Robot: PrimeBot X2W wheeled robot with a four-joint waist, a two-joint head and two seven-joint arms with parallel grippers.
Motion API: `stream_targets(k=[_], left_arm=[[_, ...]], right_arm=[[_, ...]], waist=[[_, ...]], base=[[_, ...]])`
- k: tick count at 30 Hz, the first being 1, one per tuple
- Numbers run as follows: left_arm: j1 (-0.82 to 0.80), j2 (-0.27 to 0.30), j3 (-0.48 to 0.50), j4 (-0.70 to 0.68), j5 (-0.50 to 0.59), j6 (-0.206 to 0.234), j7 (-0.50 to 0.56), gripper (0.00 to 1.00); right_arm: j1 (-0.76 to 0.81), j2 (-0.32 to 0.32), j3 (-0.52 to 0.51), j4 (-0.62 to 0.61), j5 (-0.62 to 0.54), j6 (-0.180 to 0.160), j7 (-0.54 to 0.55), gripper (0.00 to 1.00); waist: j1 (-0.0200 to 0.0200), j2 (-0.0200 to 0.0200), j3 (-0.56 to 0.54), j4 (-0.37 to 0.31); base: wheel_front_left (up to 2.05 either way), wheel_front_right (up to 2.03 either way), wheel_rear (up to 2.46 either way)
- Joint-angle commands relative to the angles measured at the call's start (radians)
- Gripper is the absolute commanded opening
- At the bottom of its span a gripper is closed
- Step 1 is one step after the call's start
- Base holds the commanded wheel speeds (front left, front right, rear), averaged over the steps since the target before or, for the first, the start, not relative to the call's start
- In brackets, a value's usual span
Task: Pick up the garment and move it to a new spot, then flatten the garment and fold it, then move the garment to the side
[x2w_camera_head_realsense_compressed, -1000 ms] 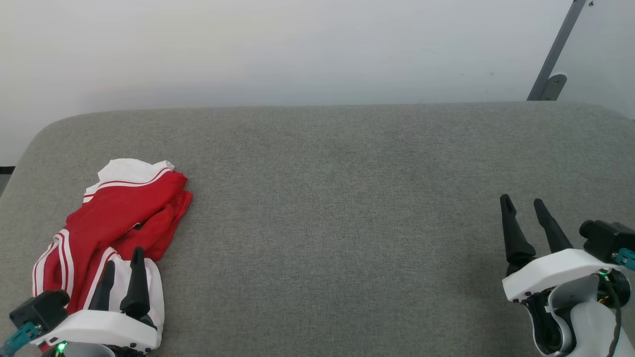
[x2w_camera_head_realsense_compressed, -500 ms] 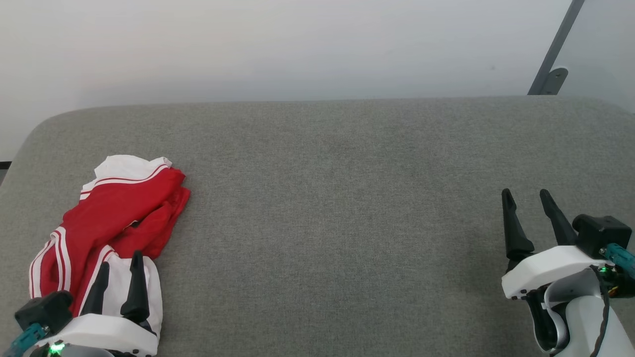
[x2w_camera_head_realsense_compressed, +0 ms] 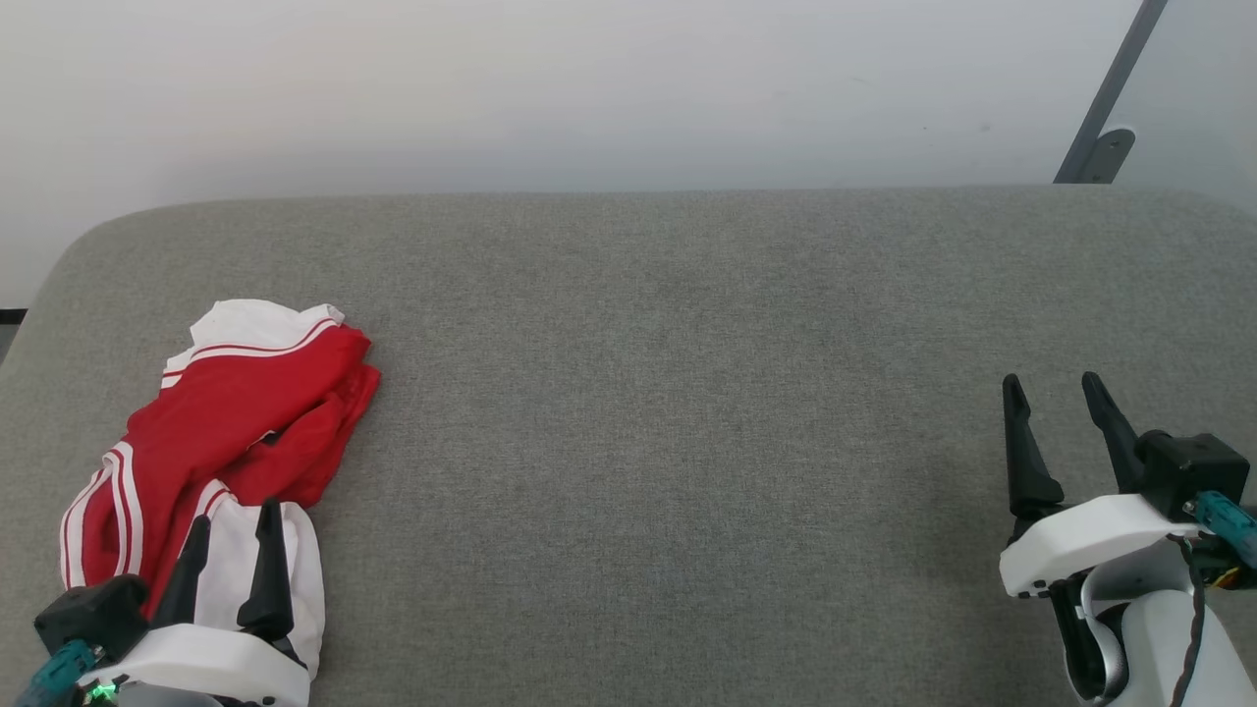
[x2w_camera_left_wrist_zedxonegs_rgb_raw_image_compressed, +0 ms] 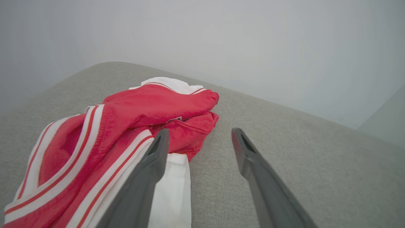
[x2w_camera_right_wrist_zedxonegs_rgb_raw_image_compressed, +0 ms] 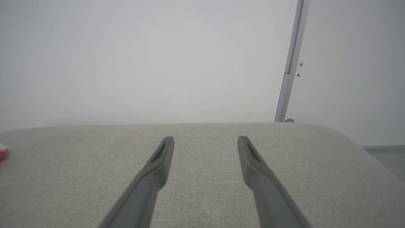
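The garment (x2w_camera_head_realsense_compressed: 231, 422) lies crumpled at the near left of the grey surface: red cloth, white sleeves, red-and-white striped trim. My left gripper (x2w_camera_head_realsense_compressed: 234, 513) hovers open over its near white part, nothing between the fingers. In the left wrist view the garment (x2w_camera_left_wrist_zedxonegs_rgb_raw_image_compressed: 133, 114) spreads left and ahead of the open left gripper (x2w_camera_left_wrist_zedxonegs_rgb_raw_image_compressed: 199, 134), one finger over the white cloth. My right gripper (x2w_camera_head_realsense_compressed: 1053, 385) stands open at the near right, far from the garment. In the right wrist view the right gripper (x2w_camera_right_wrist_zedxonegs_rgb_raw_image_compressed: 205, 141) is open above bare fabric, and a red sliver of the garment (x2w_camera_right_wrist_zedxonegs_rgb_raw_image_compressed: 2, 153) shows at the left edge.
The grey padded surface (x2w_camera_head_realsense_compressed: 687, 393) stretches wide between the two arms, with rounded far corners. A pale wall (x2w_camera_head_realsense_compressed: 589, 88) rises behind it. A slanted grey metal post (x2w_camera_head_realsense_compressed: 1110, 93) stands at the far right, also seen as a post (x2w_camera_right_wrist_zedxonegs_rgb_raw_image_compressed: 291, 63) in the right wrist view.
The head camera has shifted a little, so the whole picture moved. My right gripper has drifted slightly right and turned more upright. The garment lies as before.
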Motion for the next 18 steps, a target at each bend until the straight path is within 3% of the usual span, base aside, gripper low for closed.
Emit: stream_targets(k=[1, 18], left_arm=[[-0.008, 0.010, -0.003, -0.005, 0.028, 0.002, -0.010, 1.00], [-0.003, 0.036, -0.038, 0.027, 0.107, 0.002, -0.043, 1.00]], right_arm=[[-0.004, 0.001, -0.004, -0.011, -0.023, 0.002, -0.012, 1.00], [0.030, 0.022, -0.057, -0.030, -0.129, 0.001, -0.046, 1.00]], waist=[[0.0000, 0.0000, 0.001, 0.000], [0.0000, 0.0000, 0.006, 0.007]], base=[[0.00, 0.00, 0.00], [0.00, 0.00, 0.00]])
